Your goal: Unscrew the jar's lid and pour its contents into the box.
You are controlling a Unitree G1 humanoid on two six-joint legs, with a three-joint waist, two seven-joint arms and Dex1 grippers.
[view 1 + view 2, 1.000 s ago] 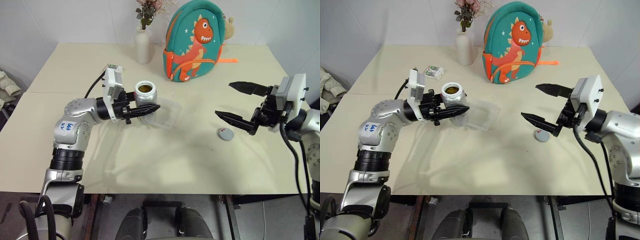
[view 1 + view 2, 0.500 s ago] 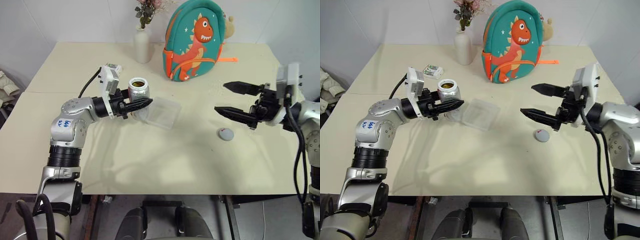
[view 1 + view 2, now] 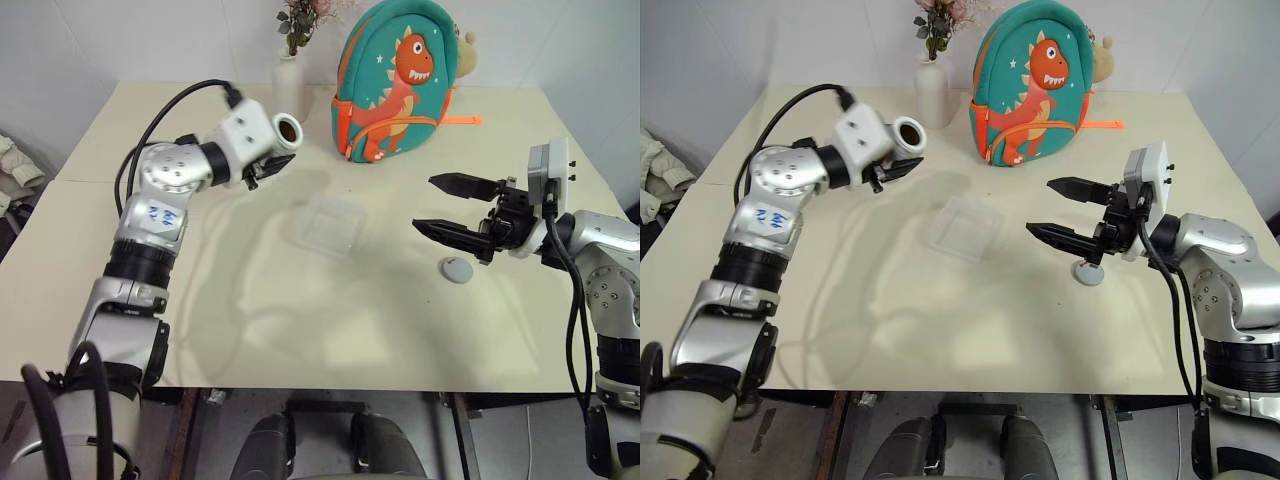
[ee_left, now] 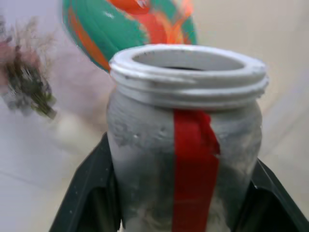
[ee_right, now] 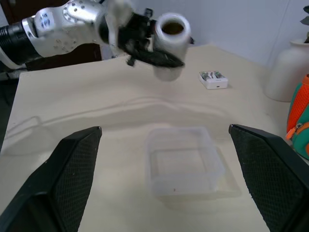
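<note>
One step is done — the small round grey lid (image 3: 456, 270) lies off on the table. The small clear cylindrical jar (image 3: 902, 135) is clamped in the left gripper (image 3: 895, 168), tipped only partway, mouth still mostly up, short of the shallow transparent square box (image 3: 329, 222). Pouring needs it carried over the box, then tilted down — the right gripper (image 3: 455, 207) hangs spread, empty.

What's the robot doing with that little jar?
The robot's left gripper is holding the jar up in the air, tipped only partway with the open mouth still facing up at a slant. The lid is already off and lies on the table. The clear box sits on the table in the middle, looking empty, so nothing seems poured yet. The right gripper hangs open above the lid, holding nothing.
</note>
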